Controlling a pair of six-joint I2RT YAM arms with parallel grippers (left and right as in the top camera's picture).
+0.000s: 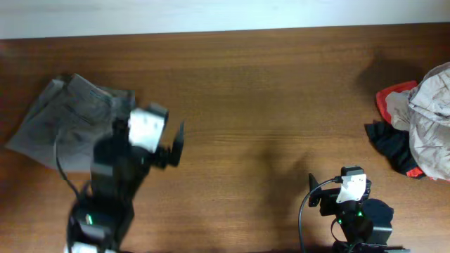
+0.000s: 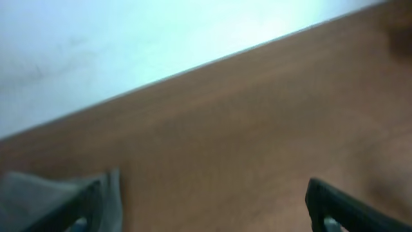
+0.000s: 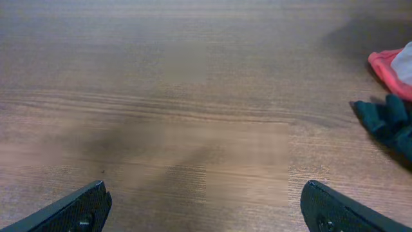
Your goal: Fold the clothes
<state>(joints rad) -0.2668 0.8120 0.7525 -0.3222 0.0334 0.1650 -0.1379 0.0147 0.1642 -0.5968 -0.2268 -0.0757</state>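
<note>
The clothes, grey-olive shorts (image 1: 63, 119), lie wrinkled and partly folded at the table's far left. My left gripper (image 1: 150, 123) hovers at their right edge, pointing toward the far side of the table. In the left wrist view it (image 2: 205, 193) is open and holds nothing. A corner of the shorts (image 2: 45, 193) shows beside its left finger (image 2: 84, 203). My right gripper (image 1: 349, 177) sits low near the front edge at the right. In the right wrist view it (image 3: 204, 193) is open over bare wood with nothing between its fingers.
A pile of other garments (image 1: 422, 119), red, black and pale beige-grey, lies at the right edge. The right wrist view shows its red piece (image 3: 389, 67) and black piece (image 3: 386, 119). A white wall (image 2: 129, 45) runs behind the brown table (image 1: 267, 91).
</note>
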